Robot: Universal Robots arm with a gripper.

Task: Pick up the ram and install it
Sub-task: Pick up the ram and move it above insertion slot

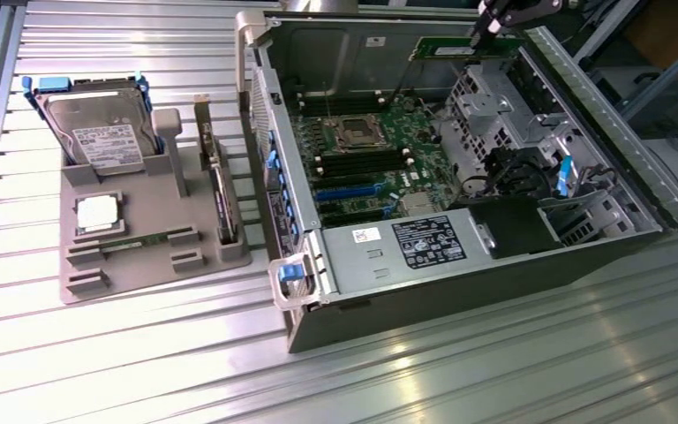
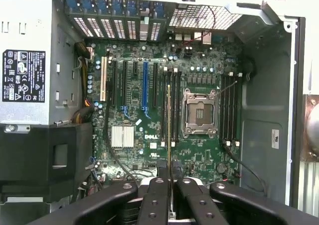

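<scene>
Green ram edge-on, prob. parallel w/ slots

Hard drive, CPU chip, expansion card on grey tray

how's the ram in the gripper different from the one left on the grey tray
The held ram hangs above the open computer case, clamped in the gripper. The tray ram sits untouched in the grey tray.
The held ram faces the motherboard edge-on, while the tray ram rests low beside the CPU chip.
Both are long, narrow green sticks.
</scene>
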